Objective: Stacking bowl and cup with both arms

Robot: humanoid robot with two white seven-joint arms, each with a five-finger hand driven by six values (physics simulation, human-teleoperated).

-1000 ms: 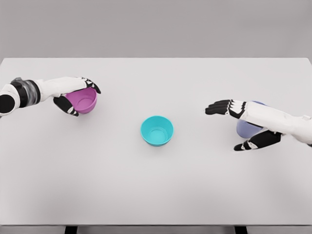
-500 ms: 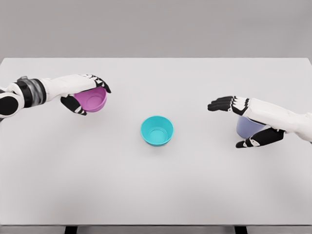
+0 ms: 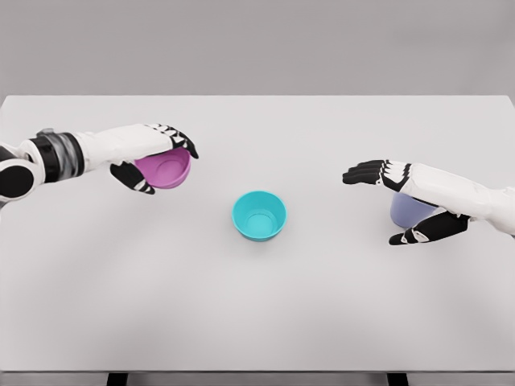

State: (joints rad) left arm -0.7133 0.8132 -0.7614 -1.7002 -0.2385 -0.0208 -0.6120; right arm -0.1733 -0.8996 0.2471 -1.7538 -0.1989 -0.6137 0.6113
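left hand [image 3: 154,154] grasps pink bowl [image 3: 165,170], now carried nearer teal bowl [image 3: 259,215] at table [image 3: 257,305] centre; stacking approaches. right hand [image 3: 402,201] unchanged, fingers spread around lavender cup [image 3: 408,211].

No text, label, brand mark, number or sign can be read anywhere in the head view. The smooth magenta plastic bowl [image 3: 164,170], the turquoise plastic bowl [image 3: 259,215] and the pale lavender cup [image 3: 409,211] have plain, unprinted surfaces, and the flat white tabletop [image 3: 257,314] is likewise unmarked. The white-and-black shells of the left hand [image 3: 158,154] and right hand [image 3: 400,203] carry no legible lettering.
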